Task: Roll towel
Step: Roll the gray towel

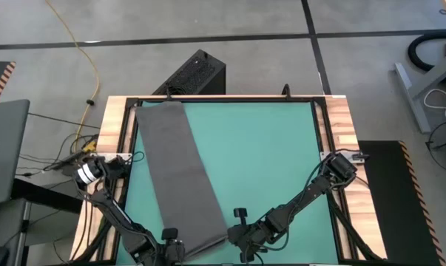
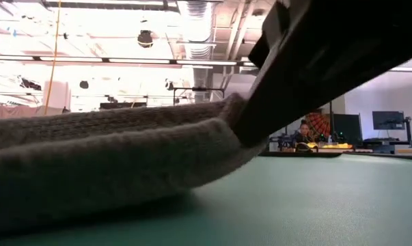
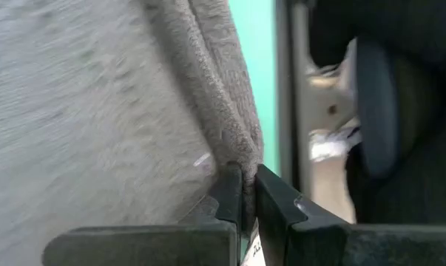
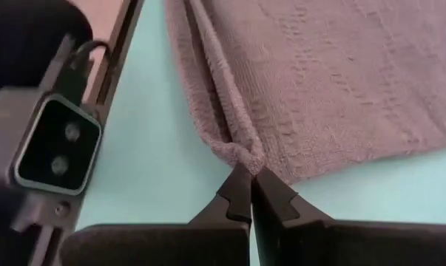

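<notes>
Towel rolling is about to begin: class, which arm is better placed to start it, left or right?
Neither clearly; it looks like a job for both. The left gripper and right gripper each pinch a near corner of the towel, which lies flat toward the far edge. Judging by this, both should roll together.

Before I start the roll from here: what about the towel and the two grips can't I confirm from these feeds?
- High view: the picture's lower edge crops the towel's near end by the left end effector.
- Low view: a dark arm link close to the lens hides part of the room above the table.
- Left wrist view: towel blurred.
- Right wrist view: the right end effector's closed tips hide how much corner they pinch.
- White tag: only partly visible, between the left gripper's fingertips.
</notes>
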`<state>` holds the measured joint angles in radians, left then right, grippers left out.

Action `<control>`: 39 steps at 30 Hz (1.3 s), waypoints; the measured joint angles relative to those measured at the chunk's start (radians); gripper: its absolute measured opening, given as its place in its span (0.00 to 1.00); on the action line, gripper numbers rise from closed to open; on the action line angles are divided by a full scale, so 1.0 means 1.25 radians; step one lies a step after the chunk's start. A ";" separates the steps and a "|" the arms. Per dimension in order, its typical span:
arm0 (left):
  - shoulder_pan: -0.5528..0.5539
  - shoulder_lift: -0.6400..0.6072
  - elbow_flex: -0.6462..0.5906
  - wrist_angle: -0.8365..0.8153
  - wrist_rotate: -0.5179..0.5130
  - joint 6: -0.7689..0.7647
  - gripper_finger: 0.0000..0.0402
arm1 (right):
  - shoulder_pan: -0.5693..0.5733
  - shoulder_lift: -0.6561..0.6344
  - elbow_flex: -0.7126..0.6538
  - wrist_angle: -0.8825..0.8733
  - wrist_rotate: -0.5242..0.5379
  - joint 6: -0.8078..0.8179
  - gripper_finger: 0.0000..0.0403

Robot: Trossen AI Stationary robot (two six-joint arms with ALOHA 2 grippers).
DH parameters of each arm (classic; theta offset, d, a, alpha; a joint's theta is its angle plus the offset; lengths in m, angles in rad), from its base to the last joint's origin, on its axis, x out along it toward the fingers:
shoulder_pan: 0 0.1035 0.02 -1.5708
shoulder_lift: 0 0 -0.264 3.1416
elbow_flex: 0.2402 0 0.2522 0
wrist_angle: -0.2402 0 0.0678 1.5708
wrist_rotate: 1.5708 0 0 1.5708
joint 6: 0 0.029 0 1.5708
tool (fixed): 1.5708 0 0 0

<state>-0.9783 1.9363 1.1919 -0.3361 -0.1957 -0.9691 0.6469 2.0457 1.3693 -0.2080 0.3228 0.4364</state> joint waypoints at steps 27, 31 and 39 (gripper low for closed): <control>-0.012 0.054 0.000 0.169 -0.069 0.102 0.52 | -0.026 0.000 -0.002 0.039 -0.089 0.147 0.04; -0.010 0.075 0.002 0.172 -0.065 0.079 0.54 | -0.026 0.000 -0.002 0.040 -0.089 0.147 0.04; -0.011 0.080 0.009 0.050 -0.073 0.077 0.53 | -0.025 0.000 -0.002 0.042 -0.068 0.147 0.04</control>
<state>-0.9920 2.0357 1.2034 -0.2733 -0.2870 -0.8728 0.6151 2.0453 1.3666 -0.1555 0.2372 0.6205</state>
